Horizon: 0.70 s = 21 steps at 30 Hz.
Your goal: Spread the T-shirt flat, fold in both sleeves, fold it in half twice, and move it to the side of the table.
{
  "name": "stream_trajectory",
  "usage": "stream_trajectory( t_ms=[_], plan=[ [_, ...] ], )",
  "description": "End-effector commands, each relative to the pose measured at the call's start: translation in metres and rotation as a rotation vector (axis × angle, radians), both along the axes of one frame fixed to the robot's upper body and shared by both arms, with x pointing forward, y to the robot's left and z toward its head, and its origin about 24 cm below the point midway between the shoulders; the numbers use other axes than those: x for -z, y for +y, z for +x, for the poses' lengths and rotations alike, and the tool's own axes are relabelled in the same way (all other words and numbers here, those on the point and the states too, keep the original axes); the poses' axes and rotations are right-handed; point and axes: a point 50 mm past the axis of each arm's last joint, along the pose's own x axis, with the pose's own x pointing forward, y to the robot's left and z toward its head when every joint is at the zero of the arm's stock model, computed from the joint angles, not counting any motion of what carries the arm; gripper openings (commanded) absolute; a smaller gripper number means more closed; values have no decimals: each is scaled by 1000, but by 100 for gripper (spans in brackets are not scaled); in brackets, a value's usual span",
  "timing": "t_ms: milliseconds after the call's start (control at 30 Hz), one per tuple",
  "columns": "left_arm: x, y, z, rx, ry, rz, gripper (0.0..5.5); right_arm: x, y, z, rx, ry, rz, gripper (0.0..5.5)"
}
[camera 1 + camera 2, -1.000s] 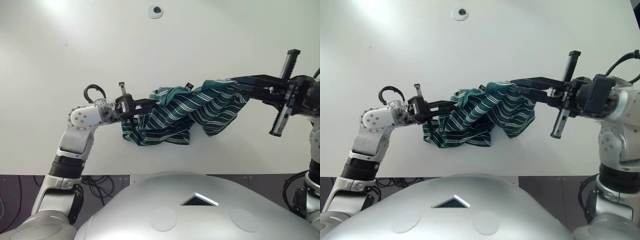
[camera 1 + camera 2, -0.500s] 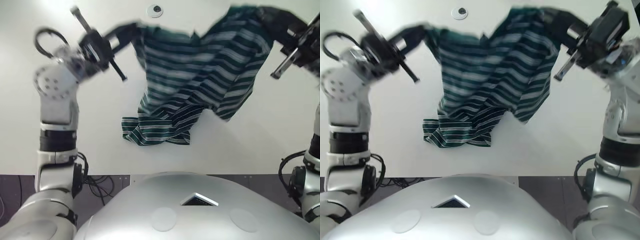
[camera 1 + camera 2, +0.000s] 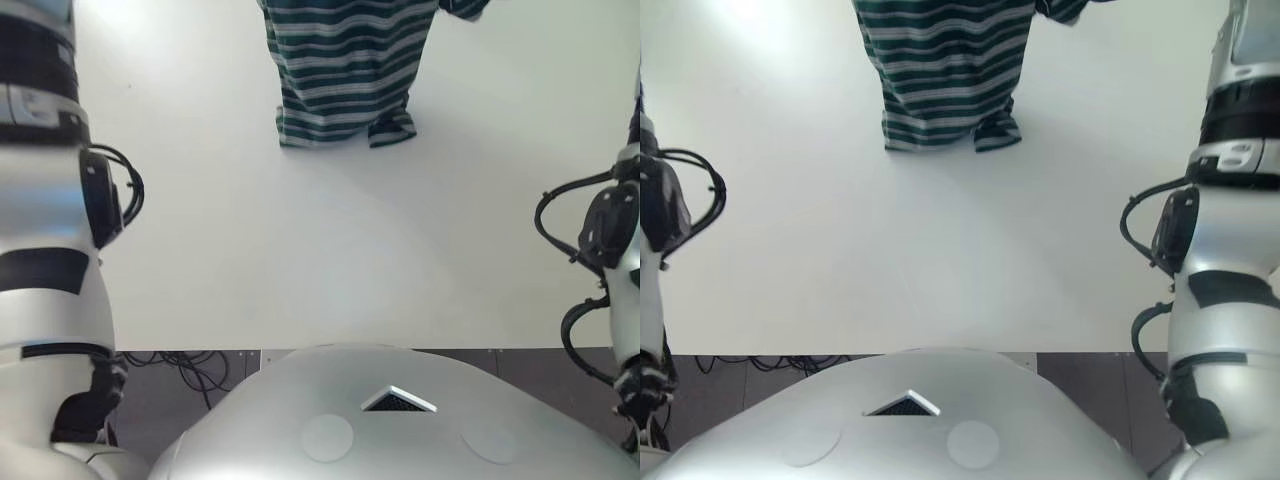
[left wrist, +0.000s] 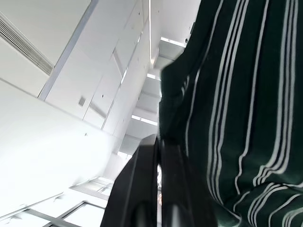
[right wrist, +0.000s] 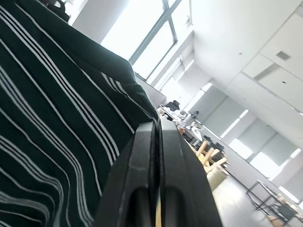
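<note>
striped t-shirt (image 3: 340, 70) hanging over the table (image 3: 300, 260)
it hangs above the table's far side, hem lowest and close to the tabletop; the left gripper (image 4: 158, 142) and the right gripper (image 5: 156, 125) are each pinched tight on its fabric.

T-shirt (image 3: 340, 75) now high and unfurled

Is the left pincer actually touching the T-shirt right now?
Touching. In the left wrist view the left pincer is shut, and the striped cloth of the T-shirt runs straight into its tips with no gap.
</note>
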Motion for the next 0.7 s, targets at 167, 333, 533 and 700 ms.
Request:
stream_trajectory(
  t_ms=[167,333,533,700],
  plan=[
    [-62,-1,8,-148,-190,-38,1,-54,-2,12,142,-155,22,0],
    [-65,-2,4,-109,-233,-58,1,-63,-4,3,105,-271,51,0],
    [-28,16,-11,35,-180,-40,1,-59,7,-28,-146,-463,-27,0],
    [41,54,-89,354,231,-169,1,40,15,-110,-716,-58,-204,0]
  ],
)
